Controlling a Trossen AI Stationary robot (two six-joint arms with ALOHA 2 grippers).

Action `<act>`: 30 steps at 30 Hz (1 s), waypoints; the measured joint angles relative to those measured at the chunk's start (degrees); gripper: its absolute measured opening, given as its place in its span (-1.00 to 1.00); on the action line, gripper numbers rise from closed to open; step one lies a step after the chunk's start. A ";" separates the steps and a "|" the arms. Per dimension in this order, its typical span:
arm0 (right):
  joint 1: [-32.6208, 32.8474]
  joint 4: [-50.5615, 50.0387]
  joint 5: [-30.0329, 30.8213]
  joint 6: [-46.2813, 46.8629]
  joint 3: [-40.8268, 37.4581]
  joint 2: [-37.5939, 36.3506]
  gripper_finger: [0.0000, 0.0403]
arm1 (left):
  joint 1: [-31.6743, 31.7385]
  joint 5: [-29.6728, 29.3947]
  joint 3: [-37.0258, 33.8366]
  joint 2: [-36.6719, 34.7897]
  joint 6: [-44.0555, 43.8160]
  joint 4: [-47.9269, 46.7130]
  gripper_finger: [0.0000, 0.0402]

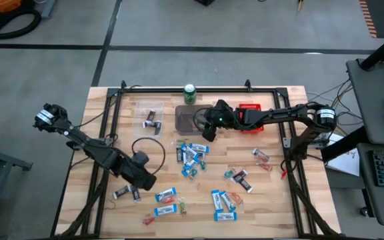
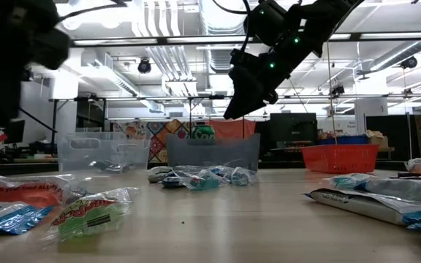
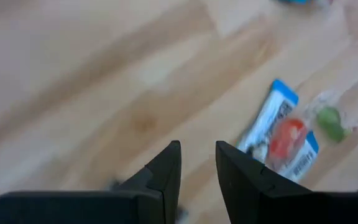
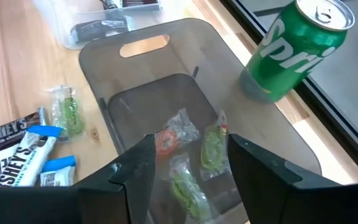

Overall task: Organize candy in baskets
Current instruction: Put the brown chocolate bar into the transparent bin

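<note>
Two arms as I see them: dark, jointed, matte.
Right gripper (image 2: 241, 88) housing shows green lights; left gripper (image 3: 197, 165) has wedge-shaped black fingers; silver-ringed joints.

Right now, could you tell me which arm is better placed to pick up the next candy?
Left: its open pincer hangs low beside loose bars, while the right pincer is over the grey bin.

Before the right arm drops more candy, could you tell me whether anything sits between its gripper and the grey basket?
Nothing visible does. The right gripper hangs open directly above the grey basket, which holds a few small wrapped candies. The green can stands outside, beside the basket.
</note>
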 joint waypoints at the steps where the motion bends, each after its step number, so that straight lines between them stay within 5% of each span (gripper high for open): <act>1: 0.14 -0.02 0.02 0.05 0.00 0.00 -0.05 | -1.10 0.12 0.06 0.33 -2.01 -0.25 -0.58; 12: 0.78 0.00 0.01 0.00 0.00 -0.02 -0.05 | -10.10 6.70 5.22 13.15 -17.58 -5.23 -0.58; 23: 1.82 0.00 -0.05 -0.57 0.00 -0.04 -0.05 | -10.99 6.86 14.94 27.33 -15.97 -12.93 -0.58; 30: 2.42 0.00 -0.17 -0.51 0.00 -0.04 -0.05 | -11.01 7.47 15.43 29.94 -15.90 -13.39 -0.58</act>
